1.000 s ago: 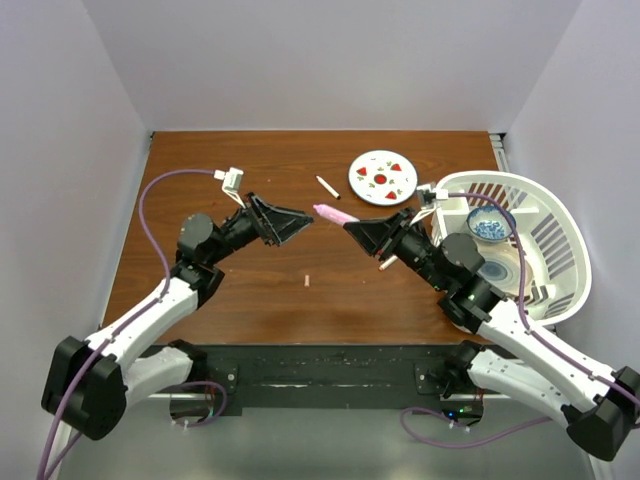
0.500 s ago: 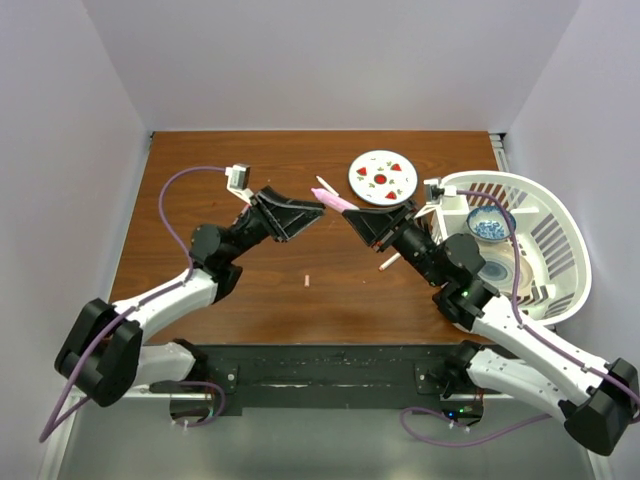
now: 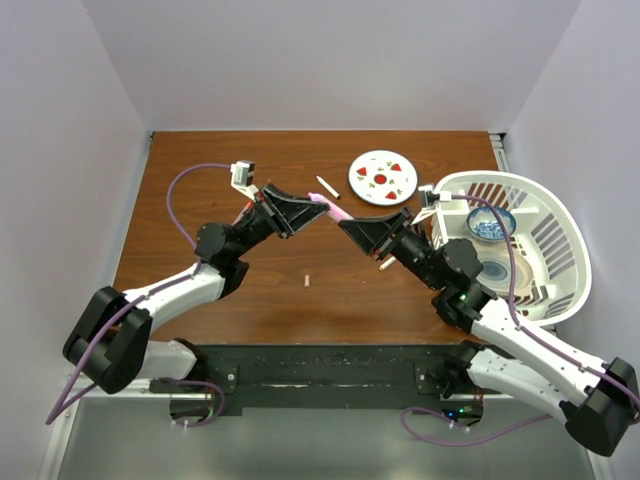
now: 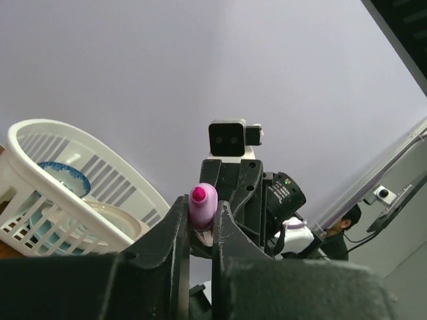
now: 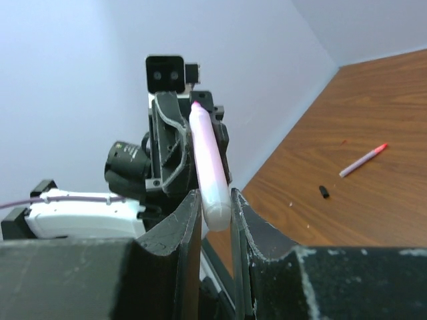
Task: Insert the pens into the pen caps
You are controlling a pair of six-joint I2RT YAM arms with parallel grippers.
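Observation:
The thick pale pink marker (image 3: 334,211) hangs in the air above the table's middle, gripped at both ends. My right gripper (image 3: 348,225) is shut on its blunt end (image 5: 215,200). My left gripper (image 3: 317,203) is shut on its other end, whose magenta spot (image 4: 199,194) shows between the fingers in the left wrist view. One thin white pen (image 3: 327,187) lies by the plate. A second (image 3: 386,263) lies half under my right arm. A tiny pale pen cap (image 3: 308,281) lies on the wood nearer the front.
A round white plate with red marks (image 3: 382,177) sits at the back. A white basket (image 3: 545,205) with a blue bowl (image 3: 488,224) stands at the right. A small black bit (image 5: 323,191) lies near a red-ended thin pen (image 5: 362,161).
My left arm swung right to the marker's free end and its jaws closed on it. The right gripper kept hold of the marker and shifted a little.

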